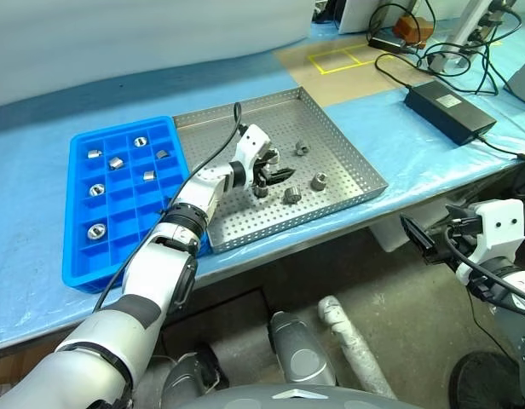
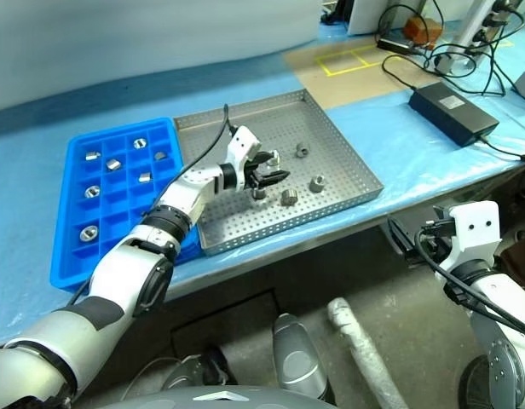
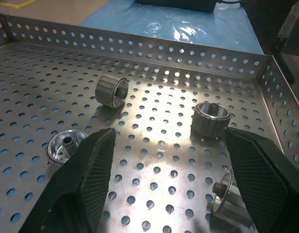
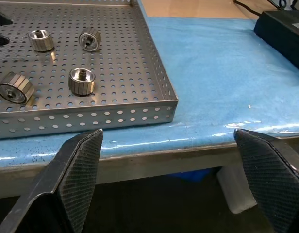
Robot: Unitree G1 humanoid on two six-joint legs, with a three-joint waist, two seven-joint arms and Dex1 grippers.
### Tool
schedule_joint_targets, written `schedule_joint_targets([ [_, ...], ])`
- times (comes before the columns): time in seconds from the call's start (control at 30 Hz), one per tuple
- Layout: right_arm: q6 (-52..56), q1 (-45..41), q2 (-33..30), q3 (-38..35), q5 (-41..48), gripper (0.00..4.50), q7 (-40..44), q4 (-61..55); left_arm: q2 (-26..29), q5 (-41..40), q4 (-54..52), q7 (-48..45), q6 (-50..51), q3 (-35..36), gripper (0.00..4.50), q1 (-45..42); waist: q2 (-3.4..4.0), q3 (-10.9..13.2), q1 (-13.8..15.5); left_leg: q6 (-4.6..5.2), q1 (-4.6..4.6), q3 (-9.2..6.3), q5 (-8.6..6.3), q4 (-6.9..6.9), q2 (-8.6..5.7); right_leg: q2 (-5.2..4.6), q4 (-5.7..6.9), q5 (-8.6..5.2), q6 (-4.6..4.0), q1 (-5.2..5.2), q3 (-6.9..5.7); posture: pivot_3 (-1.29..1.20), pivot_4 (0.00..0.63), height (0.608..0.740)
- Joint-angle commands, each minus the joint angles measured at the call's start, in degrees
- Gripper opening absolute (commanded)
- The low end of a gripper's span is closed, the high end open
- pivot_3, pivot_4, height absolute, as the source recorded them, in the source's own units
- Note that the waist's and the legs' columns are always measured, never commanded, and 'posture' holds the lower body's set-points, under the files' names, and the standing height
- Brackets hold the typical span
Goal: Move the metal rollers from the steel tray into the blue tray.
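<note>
- From the head views, we are seeing the steel tray (image 1: 348, 153) sitting on the blue-covered worktop (image 1: 433, 149), with the blue tray (image 1: 79, 204) touching its left side.
- We are counting seven metal rollers (image 1: 96, 230) lying in separate compartments of the blue tray, while a few more, such as one roller (image 1: 319, 181) near the right rim, are lying on the steel tray.
- Our left pincer (image 1: 271, 177) is reaching over the middle of the steel tray with its black fingers spread and nothing between them; rollers are lying close around its tips.
- Our right pincer (image 1: 422, 243) is hanging off the worktop's front edge, below and to the right of the steel tray, well apart from the rollers. A black power brick (image 1: 450, 111) with cables is lying further back on the right.
- From the left wrist, we are looking between two parted fingers (image 3: 91, 170) at the perforated floor; an upright roller (image 3: 211, 119) is standing ahead, one on its side (image 3: 112, 91) is lying further off, and two more are sitting just beside the fingers.
- From the right wrist, we are seeing the released fingers (image 4: 79, 170) spread wide below the worktop's edge, with four rollers resting in the steel tray's near corner.
</note>
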Motion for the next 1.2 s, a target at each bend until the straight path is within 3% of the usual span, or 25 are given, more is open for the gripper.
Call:
schedule_joint_targets([
  [0.03,-1.6,-1.6,-1.5,0.2,-0.4,4.5,0.7,0.5,0.8,1.3,-4.3,1.0,2.0,-1.0,3.73,0.8,0.0,0.0,0.1,0.0,-0.02,0.0,0.0,0.0,-0.01,-0.01,0.0,0.0,0.0,0.0,-0.02,-0.78,0.15,0.74],
  [0.27,-1.6,-4.7,-2.8,0.6,-0.4,4.5,0.8,1.8,2.4,5.6,-6.2,1.1,7.6,-5.3,3.73,2.2,0.0,0.0,0.2,0.04,-0.06,-0.06,0.01,0.02,-0.02,-0.06,0.01,0.01,-0.01,0.03,-0.12,-0.76,0.15,0.74],
  [0.37,-1.9,-4.6,-2.6,0.5,-0.6,4.5,0.8,1.9,2.9,5.8,-7.3,0.0,9.8,-6.0,3.16,3.1,0.0,0.0,0.2,0.04,-0.04,-0.06,0.01,0.02,0.0,-0.04,0.02,0.01,-0.01,0.02,-0.12,-0.76,0.15,0.74],
  [0.5,-2.4,-4.6,-2.4,0.9,-1.0,4.5,0.7,2.4,4.0,6.6,-8.5,-1.3,12.4,-7.0,1.81,4.0,0.0,0.0,0.2,0.04,-0.02,-0.07,0.01,0.02,-0.01,-0.05,0.03,0.01,-0.01,0.06,-0.13,-0.74,0.15,0.74],
  [0.53,-2.6,-4.7,-2.3,1.2,-1.0,4.5,0.7,2.6,4.3,6.7,-8.6,-0.8,12.7,-6.8,1.73,4.0,0.0,0.0,0.2,0.04,0.01,-0.07,0.01,0.03,-0.01,-0.05,0.03,0.01,-0.01,0.08,-0.13,-0.73,0.15,0.74],
  [0.8,-4.7,-13.5,-1.5,8.4,-0.7,4.5,2.1,8.3,2.6,-4.1,-15.5,4.9,11.8,5.4,1.73,2.4,-0.03,0.0,0.7,0.04,0.0,-0.08,0.01,0.07,-0.03,-0.07,0.06,0.02,-0.03,0.09,-0.13,-0.57,0.15,0.74],
  [0.9,-5.8,-18.5,0.7,13.0,0.3,4.5,3.9,11.0,2.4,-8.6,-23.2,6.1,13.2,9.2,1.73,4.2,-0.05,0.0,1.4,0.05,-0.06,-0.14,0.02,0.16,-0.01,-0.08,0.16,0.03,-0.05,0.05,-0.2,-0.5,0.15,0.74],
  [0.97,-7.5,-22.9,1.9,17.0,-0.6,4.5,6.0,15.4,4.0,-6.1,-30.6,9.2,9.8,8.5,1.73,8.3,-0.04,0.0,2.2,0.06,-0.04,-0.19,0.02,0.17,0.08,-0.04,0.26,0.03,-0.06,0.07,-0.28,-0.44,0.15,0.74],
  [1.07,-10.0,-27.8,2.9,20.7,-1.8,4.5,8.7,21.2,5.8,-4.2,-37.6,14.0,10.8,8.4,1.73,12.6,-0.04,0.0,4.4,0.06,-0.01,-0.28,0.04,0.26,0.24,0.05,0.48,0.03,-0.06,0.07,-0.41,-0.34,0.15,0.74],
  [1.2,-14.0,-33.6,3.9,24.9,-3.9,4.5,12.5,30.1,8.8,-1.3,-45.6,20.3,14.6,8.7,1.73,18.8,-0.06,0.1,9.6,-0.09,-0.03,-0.51,0.14,0.5,0.34,0.11,1.02,0.0,-0.11,0.02,-0.5,-0.22,0.15,0.74],
])
